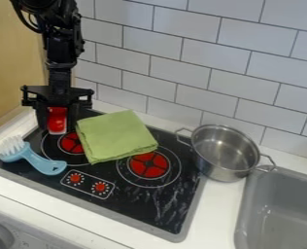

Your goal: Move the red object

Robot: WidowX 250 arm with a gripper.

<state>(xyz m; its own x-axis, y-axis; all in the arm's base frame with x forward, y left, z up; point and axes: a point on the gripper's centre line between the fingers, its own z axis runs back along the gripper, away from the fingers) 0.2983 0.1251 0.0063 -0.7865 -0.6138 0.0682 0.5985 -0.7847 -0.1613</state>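
The red object [57,116] is between the fingers of my gripper [57,124], right under the gripper's body, over the far left corner of the cooktop as the camera sees it. Going down in size, the white tiled wall [149,73] rises behind everything; the black cooktop [140,202] lies on the pale counter [221,209], and the grey sink [286,204] is at the right. A metal pot [224,151] with two handles stands upright by the cooktop's right edge, near the sink. My gripper points down, its fingers well parted, one on either side of the red object; whether they touch it I cannot tell. The folded green cloth [116,136] lies just to the right of my gripper, partly over both red burners. The blue brush [42,163] lies near the cooktop's left edge, bristles to the left. Smallest are two red control marks [100,186] in front of the burners
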